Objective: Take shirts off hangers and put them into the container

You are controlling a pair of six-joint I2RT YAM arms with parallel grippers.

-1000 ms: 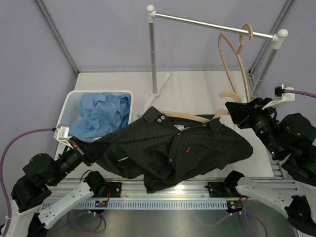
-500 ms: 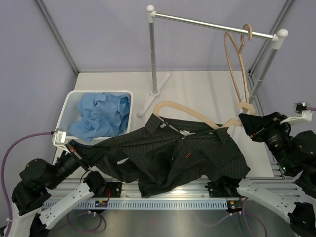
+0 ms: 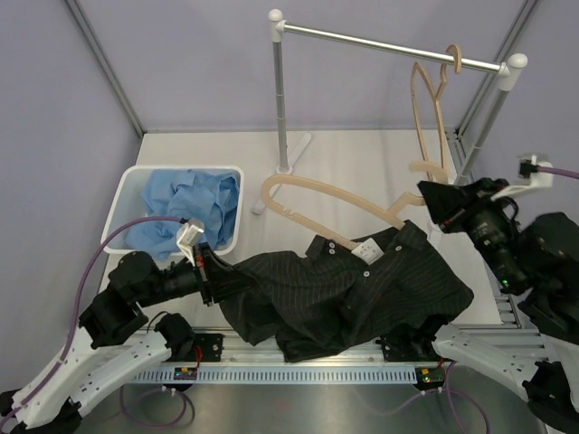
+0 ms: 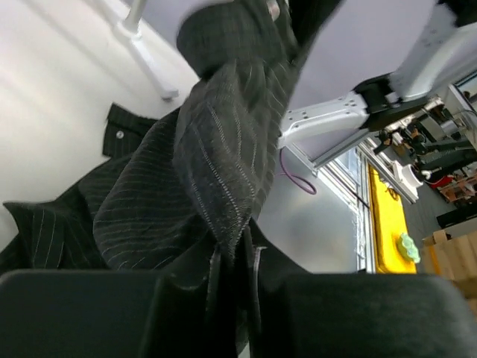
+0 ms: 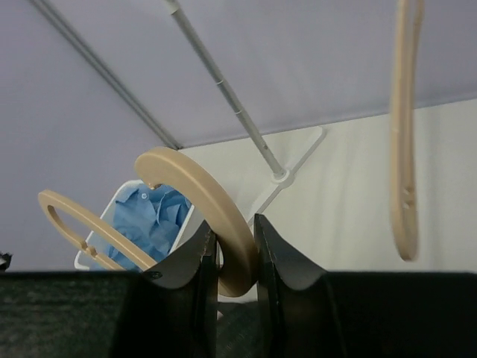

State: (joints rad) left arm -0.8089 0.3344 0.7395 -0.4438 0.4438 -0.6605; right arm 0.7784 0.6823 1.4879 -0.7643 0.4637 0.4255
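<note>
The black pinstriped shirt [image 3: 353, 294] lies crumpled along the table's near edge, half off its hanger. My left gripper [image 3: 213, 275] is shut on a fold of that shirt [image 4: 216, 164] at its left end, cloth pinched between the fingers [image 4: 257, 298]. My right gripper [image 3: 432, 201] is shut on the hook of a beige hanger [image 3: 336, 192], held with its right side still inside the shirt. In the right wrist view the curved hook [image 5: 216, 209] sits clamped between the jaws. The white container [image 3: 123, 193] at the left holds the light blue shirt [image 3: 185, 208]. Another hanger [image 3: 432, 108] hangs on the rail.
A metal clothes rack stands at the back, its post [image 3: 279, 90] and foot [image 3: 282, 172] just right of the container and its rail [image 3: 389, 43] overhead. The hanging hanger [image 5: 402, 127] is close to my right gripper. The arms' mounting rail [image 3: 308, 371] runs along the near edge.
The hanger's left side has slid out of the black shirt; its right side is still inside. My left arm swung right, and the shirt bunched toward the near edge.
</note>
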